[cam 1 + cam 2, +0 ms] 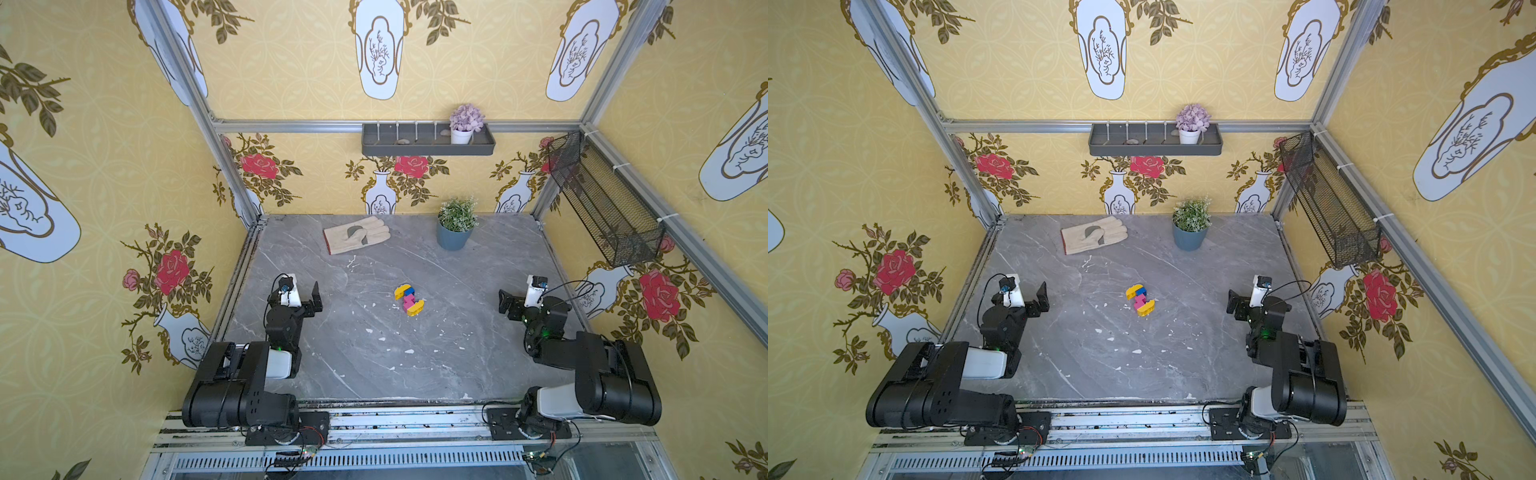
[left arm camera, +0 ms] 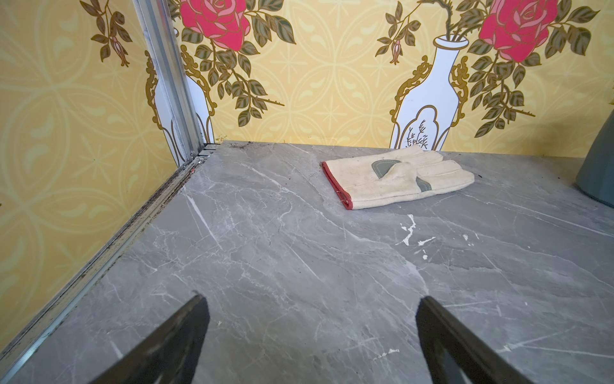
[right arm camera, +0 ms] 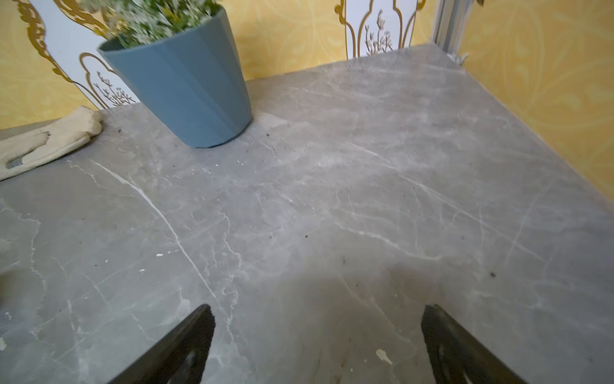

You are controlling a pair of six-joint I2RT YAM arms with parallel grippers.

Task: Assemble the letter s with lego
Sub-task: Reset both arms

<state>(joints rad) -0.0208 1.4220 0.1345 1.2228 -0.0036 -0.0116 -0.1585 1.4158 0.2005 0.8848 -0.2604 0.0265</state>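
OK, nothing is held right now. Your left gripper (image 2: pixel 309 306) is spread wide and empty, with only bare table (image 2: pixel 299 249) between the jaws. Your right gripper (image 3: pixel 317 312) is the same, spread and empty.

The S (image 1: pixel 409 300) lies flat on the table roughly midway between the two grippers. It's well apart from both and out of both wrist views. It reads as one touching cluster:
- yellow (image 1: pixel 401 292) on the end toward the left gripper, with blue (image 1: pixel 410 290) beside it
- pink (image 1: pixel 408 301) in the middle
- second yellow (image 1: pixel 416 308) on the end toward the right gripper

My read: the build looks done, and the grippers stand off to the sides so nothing bumps it and the top views see it whole. I can't confirm the studs are seated, they're too small to see.

The glove (image 2: pixel 395 181) lies ahead of the left gripper and the pot (image 3: pixel 186 89) ahead of the right. Both are well apart from the S, so neither is in your way.

If you go back in, come from above. A side nudge could shear the cluster.
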